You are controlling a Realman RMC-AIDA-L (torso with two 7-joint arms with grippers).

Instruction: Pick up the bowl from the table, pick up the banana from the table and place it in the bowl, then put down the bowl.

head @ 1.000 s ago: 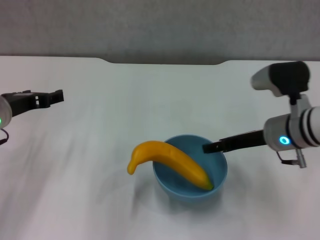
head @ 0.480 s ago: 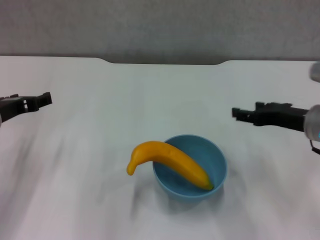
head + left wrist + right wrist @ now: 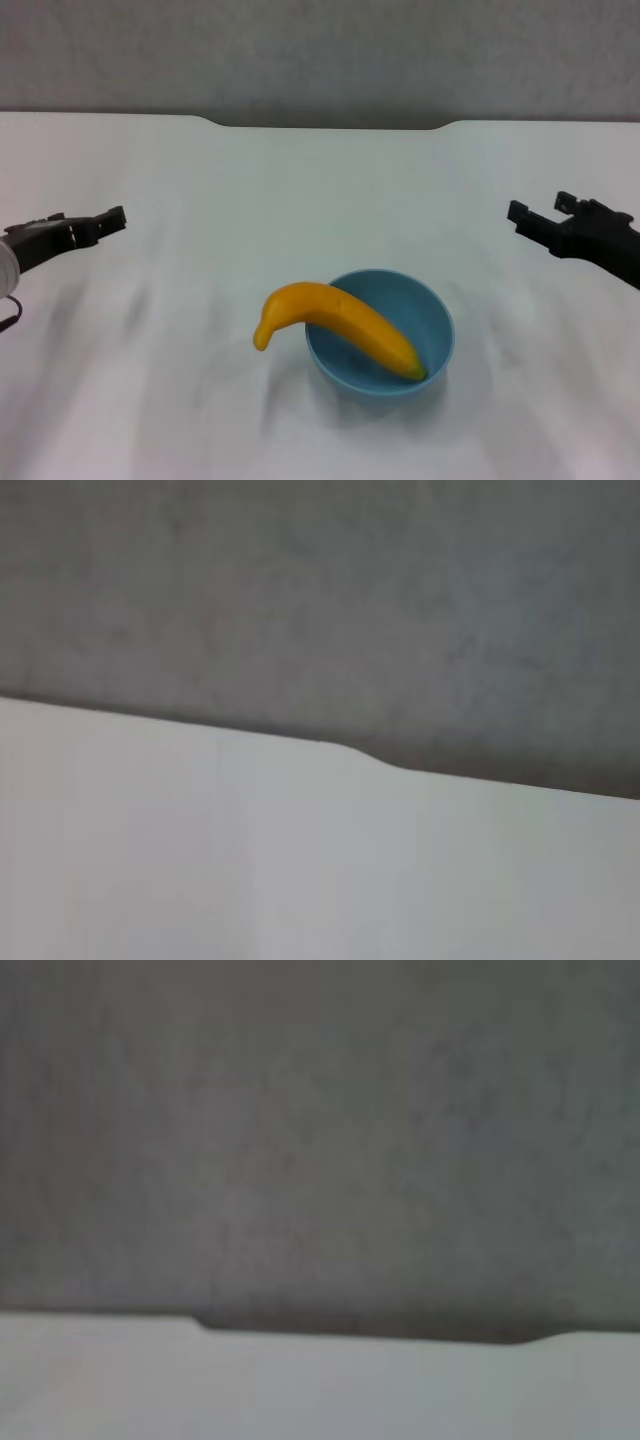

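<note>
The light-blue bowl point(image 3: 428, 318) stands on the white table point(image 3: 200, 170) near its front middle. The yellow banana point(image 3: 335, 318) lies across the bowl, its dark tip inside against the right wall and its other end hanging over the left rim. My right gripper point(image 3: 540, 208) is open and empty, well to the right of the bowl and above the table. My left gripper point(image 3: 95, 222) is open and empty far to the left. Neither touches the bowl or banana. Both wrist views show only the table point(image 3: 300, 860) and the wall.
The table's far edge has a shallow notch point(image 3: 330, 125) in front of a grey wall point(image 3: 320, 50). The notch also shows in the right wrist view point(image 3: 360, 1330). Bare tabletop lies between each gripper and the bowl.
My right gripper has left the bowl's right rim and drawn back to the right. My left gripper has shifted only slightly at the left. The bowl and banana have not moved.
</note>
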